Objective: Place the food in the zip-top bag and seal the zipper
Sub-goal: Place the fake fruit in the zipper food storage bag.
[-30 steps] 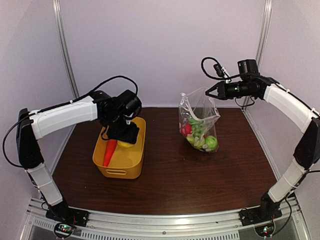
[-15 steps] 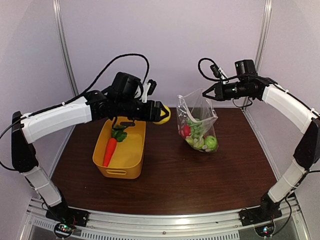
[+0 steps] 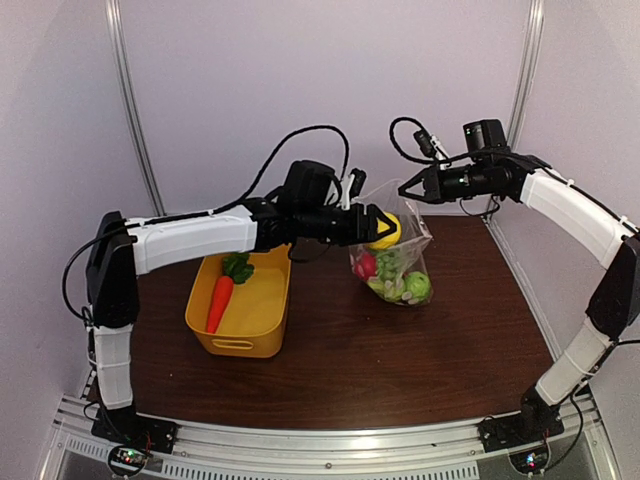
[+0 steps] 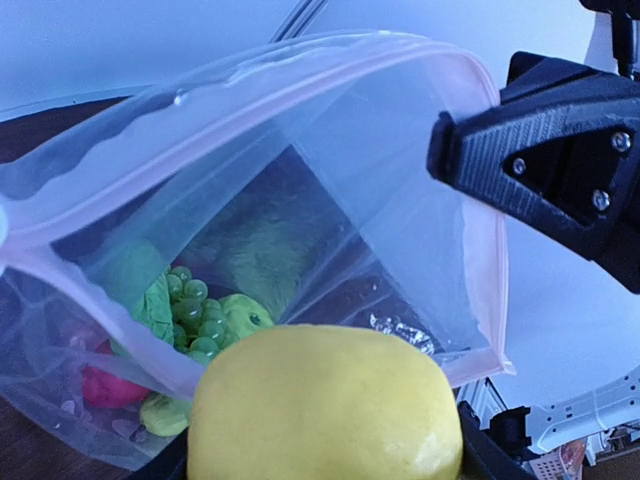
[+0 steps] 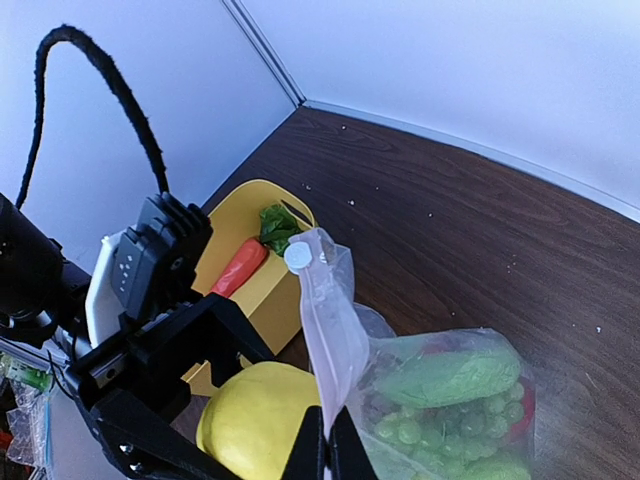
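Jaws of the left gripper (image 3: 382, 228) stand spread wide around the yellow lemon (image 3: 386, 231), holding it in the air. In the left wrist view the lemon fills the 6 o'clock edge, with black finger parts showing at either side beneath it. The lemon hangs at the mouth of the zip-top bag (image 3: 398, 262), at about 11 o'clock of the bag in the top view; whether it touches the plastic or sits just beside it cannot be told. Jaws of the right gripper (image 3: 407, 188) are pressed together on the bag's top edge, pinching a strip of plastic at the mouth's 3 o'clock as the left wrist camera sees it. The bag hangs from that pinch and its bottom seems to rest on the table (image 3: 400, 360). The mouth gapes open, and the zipper (image 4: 250, 78) runs as a pale pinkish ridged band around its rim, unsealed. Inside the bag lie green grapes (image 4: 196, 312), a red fruit (image 3: 366, 264), a green apple (image 3: 419, 287) and a long green piece (image 5: 445, 375) that may be the cucumber. The bag stands at about 1 o'clock of the table's middle. At 9 o'clock of the table, well apart from the bag, sits the yellow basket (image 3: 262, 338). The orange carrot (image 3: 219, 302) lies in it along the 9 o'clock wall, green top toward 12 o'clock and tip toward 6 o'clock.
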Robot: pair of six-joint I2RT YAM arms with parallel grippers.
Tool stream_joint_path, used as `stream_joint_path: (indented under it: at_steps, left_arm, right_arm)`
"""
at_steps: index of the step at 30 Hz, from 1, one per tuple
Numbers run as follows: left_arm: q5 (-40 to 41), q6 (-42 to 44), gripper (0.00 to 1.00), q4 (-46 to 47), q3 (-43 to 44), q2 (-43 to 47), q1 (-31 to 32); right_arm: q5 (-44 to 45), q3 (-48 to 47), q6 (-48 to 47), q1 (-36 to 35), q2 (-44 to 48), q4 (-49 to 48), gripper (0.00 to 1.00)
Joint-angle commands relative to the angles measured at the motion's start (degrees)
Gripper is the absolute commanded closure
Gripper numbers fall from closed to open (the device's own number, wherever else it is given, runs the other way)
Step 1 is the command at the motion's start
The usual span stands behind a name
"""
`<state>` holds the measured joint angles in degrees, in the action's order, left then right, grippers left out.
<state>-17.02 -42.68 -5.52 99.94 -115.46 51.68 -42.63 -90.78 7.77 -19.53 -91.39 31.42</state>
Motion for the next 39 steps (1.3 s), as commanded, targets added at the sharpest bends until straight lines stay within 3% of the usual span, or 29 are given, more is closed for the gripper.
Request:
stream_joint_path:
  at_steps: [1,13,17,29,30,32,39]
  left_arm:
    - [0.45,-5.03,0.61,2.34,6.11,-2.95,0.08]
    - [9.91,-11.23,0.59,-8.23,15.62,-10.88,-0.09]
    - [11.17,-9.94,0.48,-12.92,19.96,-12.74,-0.09]
    - [10.32,-7.86,0.34,-14.13,20.25,-10.87,0.04]
    - [10.17,-7.44,0.27,-13.9,20.13,-10.24,0.08]
    - [9.9,-6.42,0.04,-13.54,20.12,-8.95,0.09]
    - [10.02,-3.61,0.02,-15.87,19.49,-3.25,0.09]
  right_arm:
    - [-0.95,-2.71,0.57,-0.98,-0.64,-2.12,1.0]
    - [-4.65,-2.92,2.21,-2.51,-0.47,-2.86,1.0]
    - [-5.07,-2.91,1.86,-3.48,-0.3,-2.63,1.0]
    - [-4.59,-3.13,2.34,-3.53,-1.17,-3.1,1.0]
    - [-4.5,-3.16,2.34,-3.57,-1.28,-3.07,1.0]
    - [-4.26,-3.38,2.34,-3.58,-1.51,-2.99,1.0]
    - [-3.16,-4.53,1.02,-3.26,-1.24,-1.93,1.0]
